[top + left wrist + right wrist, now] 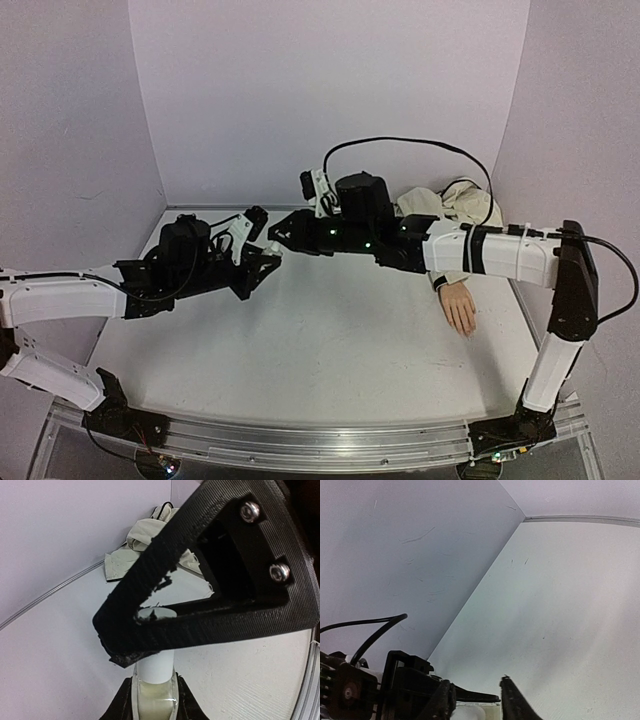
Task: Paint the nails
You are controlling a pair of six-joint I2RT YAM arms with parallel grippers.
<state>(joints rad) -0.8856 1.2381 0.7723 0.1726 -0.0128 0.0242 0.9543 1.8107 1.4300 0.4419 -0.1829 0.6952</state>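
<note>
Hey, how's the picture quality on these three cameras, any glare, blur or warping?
Top external: evenly lit, no glare, clear enough to show the mannequin hand. Left wrist: right gripper's finger looms large, jacket behind looks slightly soft, table edge bows. Right wrist: mostly wall, own fingertips cropped at the bottom.

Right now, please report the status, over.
Left tool shut on bottle. Right tool at its cap, grip unclear. Hand apart, untouched; right arm crosses above its sleeve.

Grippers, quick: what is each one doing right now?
Left gripper: closed, holding the small white bottle.
Right gripper: its fingers sit either side of the bottle's top; whether it grips cannot be told.
</note>
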